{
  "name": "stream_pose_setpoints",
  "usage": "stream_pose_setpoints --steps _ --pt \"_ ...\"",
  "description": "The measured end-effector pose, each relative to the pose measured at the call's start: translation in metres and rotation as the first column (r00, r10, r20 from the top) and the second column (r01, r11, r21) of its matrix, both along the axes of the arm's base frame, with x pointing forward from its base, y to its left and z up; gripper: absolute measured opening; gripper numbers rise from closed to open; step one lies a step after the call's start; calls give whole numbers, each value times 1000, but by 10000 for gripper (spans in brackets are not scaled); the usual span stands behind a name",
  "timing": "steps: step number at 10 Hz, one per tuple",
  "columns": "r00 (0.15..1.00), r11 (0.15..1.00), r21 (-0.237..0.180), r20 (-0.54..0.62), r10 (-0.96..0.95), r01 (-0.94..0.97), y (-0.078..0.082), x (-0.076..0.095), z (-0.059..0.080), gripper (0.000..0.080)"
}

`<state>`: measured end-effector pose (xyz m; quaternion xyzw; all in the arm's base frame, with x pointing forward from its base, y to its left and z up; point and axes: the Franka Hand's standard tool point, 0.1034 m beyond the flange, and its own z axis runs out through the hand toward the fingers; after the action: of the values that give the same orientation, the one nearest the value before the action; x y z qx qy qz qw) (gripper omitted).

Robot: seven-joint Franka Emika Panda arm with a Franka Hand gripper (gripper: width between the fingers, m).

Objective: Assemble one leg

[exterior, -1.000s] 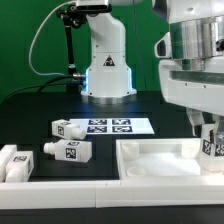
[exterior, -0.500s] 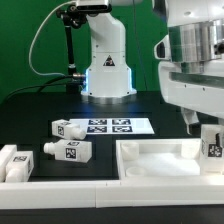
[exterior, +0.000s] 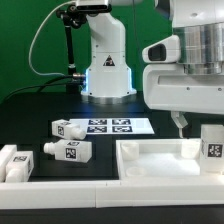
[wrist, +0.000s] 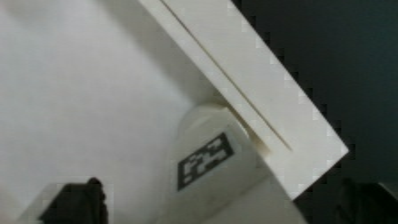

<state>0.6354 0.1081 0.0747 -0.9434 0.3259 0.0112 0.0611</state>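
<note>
One leg (exterior: 212, 148) stands upright at the near right corner of the large white tray-shaped part (exterior: 160, 160), on the exterior view's right, its tag facing the camera. The wrist view shows the same leg (wrist: 222, 155) tucked against the tray's wall, so it looks seated there; whether it is fully screwed in cannot be told.

The hand (exterior: 181, 122) hangs above the tray, right over that leg. It holds nothing, and its finger tips (wrist: 75, 198) stand apart around the leg, so it appears open.

If the standing leg is the one wanted, the task seems nearly or wholly done. Two more legs (exterior: 68, 129) (exterior: 70, 151) lie on the table on the left, beside the marker board (exterior: 118, 126), untouched. Other white parts sit at the near left edge.
</note>
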Motion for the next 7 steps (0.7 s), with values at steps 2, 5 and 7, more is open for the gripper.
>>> stream_pose_setpoints --steps 2,5,7 --pt "954 956 -77 82 290 -284 2 9 -3 649" --pt "960 962 -71 78 270 -264 0 8 -3 560" --pt "990 992 -50 69 120 -117 2 8 -3 365"
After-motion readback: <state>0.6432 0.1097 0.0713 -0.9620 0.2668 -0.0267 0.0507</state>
